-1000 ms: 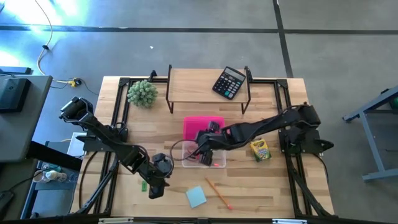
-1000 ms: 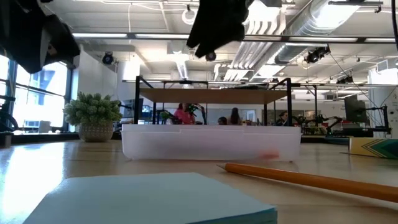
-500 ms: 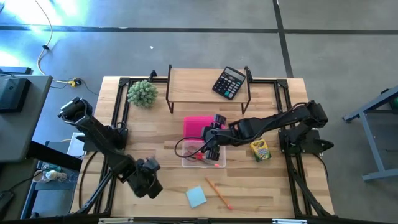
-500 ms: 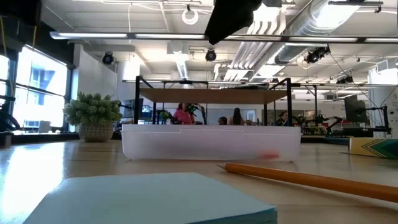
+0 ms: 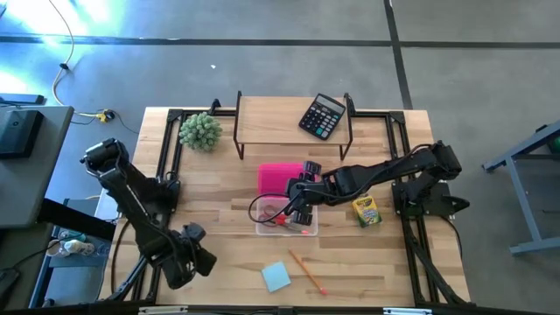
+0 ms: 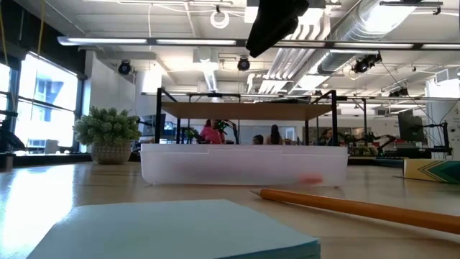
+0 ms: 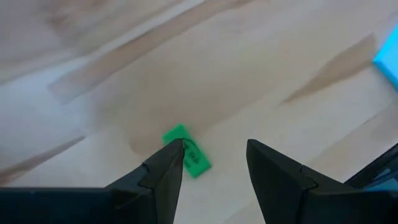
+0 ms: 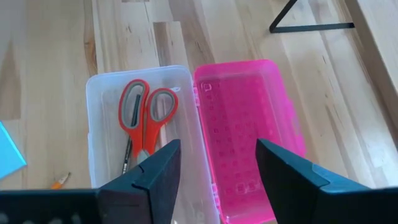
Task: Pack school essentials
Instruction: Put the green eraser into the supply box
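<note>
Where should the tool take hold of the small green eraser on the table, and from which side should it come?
Grip the green eraser across its short width, on the two long edges, coming straight down from above. It lies flat on the bare wooden table with nothing touching it, so only its thin sides give purchase. The left tool is open near it, with one finger over its edge; a small turn would probably help.
</note>
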Tool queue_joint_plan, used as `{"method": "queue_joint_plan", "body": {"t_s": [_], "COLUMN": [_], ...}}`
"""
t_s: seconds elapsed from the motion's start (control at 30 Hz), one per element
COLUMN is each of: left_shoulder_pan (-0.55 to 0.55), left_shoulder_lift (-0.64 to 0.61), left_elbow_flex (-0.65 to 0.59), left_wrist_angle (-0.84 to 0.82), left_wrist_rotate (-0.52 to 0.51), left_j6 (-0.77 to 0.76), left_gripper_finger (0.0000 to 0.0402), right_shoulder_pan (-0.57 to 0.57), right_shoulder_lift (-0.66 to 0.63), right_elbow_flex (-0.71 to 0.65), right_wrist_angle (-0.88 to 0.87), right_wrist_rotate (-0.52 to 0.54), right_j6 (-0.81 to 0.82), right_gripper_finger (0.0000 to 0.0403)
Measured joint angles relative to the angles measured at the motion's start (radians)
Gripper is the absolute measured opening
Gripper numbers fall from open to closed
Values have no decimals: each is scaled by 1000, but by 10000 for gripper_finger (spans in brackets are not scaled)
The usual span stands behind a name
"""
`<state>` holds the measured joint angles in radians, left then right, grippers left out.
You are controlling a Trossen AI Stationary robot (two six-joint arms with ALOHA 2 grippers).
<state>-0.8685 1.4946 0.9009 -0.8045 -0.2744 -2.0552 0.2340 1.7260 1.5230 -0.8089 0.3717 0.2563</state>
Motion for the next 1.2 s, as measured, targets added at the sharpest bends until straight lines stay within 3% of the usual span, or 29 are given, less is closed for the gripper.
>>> {"method": "queue_joint_plan", "body": {"t_s": [0.3,0.73,1.0,1.2], "left_shoulder_pan": [1,2,2,2], "left_shoulder_lift": [105,185,221,223], "left_elbow_flex": [0,0,3,2], "left_wrist_angle": [18,66,89,98], "left_wrist_rotate": [79,111,134,140], "left_j6": [-50,-127,-133,-93], "left_gripper_finger": [168,165,131,84], "right_shoulder_pan": [0,0,0,0], "right_shoulder_lift": [0,0,0,0], "right_elbow_flex": [0,0,0,0], "right_wrist_angle": [-3,-3,-3,-9], "right_wrist_rotate": [0,0,0,0], "right_j6": [5,5,8,18], "right_gripper_finger": [197,197,197,197]}}
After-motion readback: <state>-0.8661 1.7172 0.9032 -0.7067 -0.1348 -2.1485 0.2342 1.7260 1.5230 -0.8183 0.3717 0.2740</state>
